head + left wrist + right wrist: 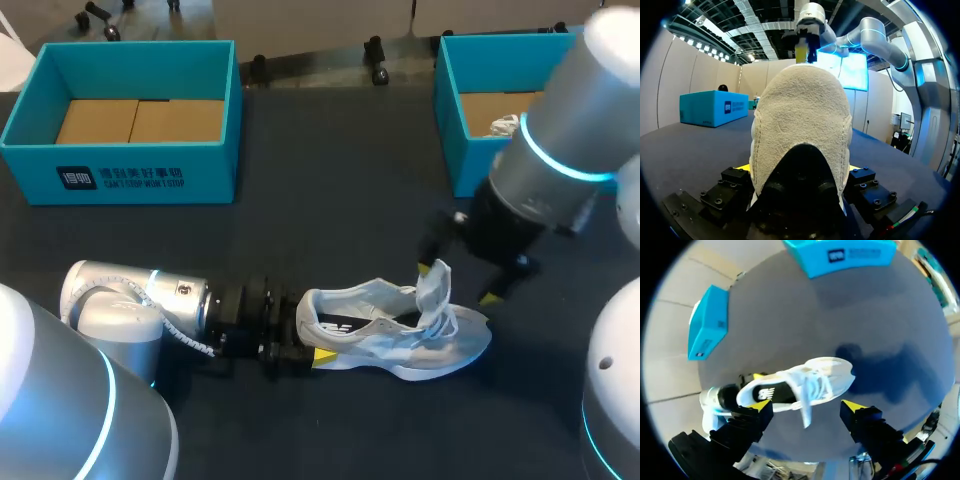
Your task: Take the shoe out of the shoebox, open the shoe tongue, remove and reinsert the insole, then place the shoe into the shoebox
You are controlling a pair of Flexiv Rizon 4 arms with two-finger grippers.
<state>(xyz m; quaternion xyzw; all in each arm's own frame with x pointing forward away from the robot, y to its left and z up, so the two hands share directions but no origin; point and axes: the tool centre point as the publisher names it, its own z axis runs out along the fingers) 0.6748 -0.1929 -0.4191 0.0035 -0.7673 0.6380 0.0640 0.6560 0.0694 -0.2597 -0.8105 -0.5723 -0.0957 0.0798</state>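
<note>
- The left gripper (799, 169) comes in low along the table (330, 200) and is clamped on the shoe (400, 350) at the heel (800, 115). In the left wrist view the heel fills the gap between the fingers, with only a sliver of yellow tip showing on either side.
- The right gripper (806, 406) hangs right above the front half of the shoe, fingers spread wide and holding nothing. Its yellow fingertips (760, 405) straddle the shoe from above.
- The tongue (432, 290) sticks up out of the shoe towards the right gripper. From the right wrist view it sits in the gap between the two fingers and neither one touches it. In the head view one yellow tip looks very close to it, but contact can't be confirmed.
- The shoe is out on the dark table, upright on its sole, with the heel towards the left arm and the toe pointing to the right side.
- Looks-wise it's a white and pale grey mesh sneaker with a black insole, a chunky white sole and white laces (815, 385) that look loosened.
- Both teal boxes sit well behind the shoe. The left-hand shoebox (130, 170) shows a bare brown cardboard floor, and the right-hand shoebox (450, 120) has a white item (505, 125) inside, mostly hidden by the right arm.
</note>
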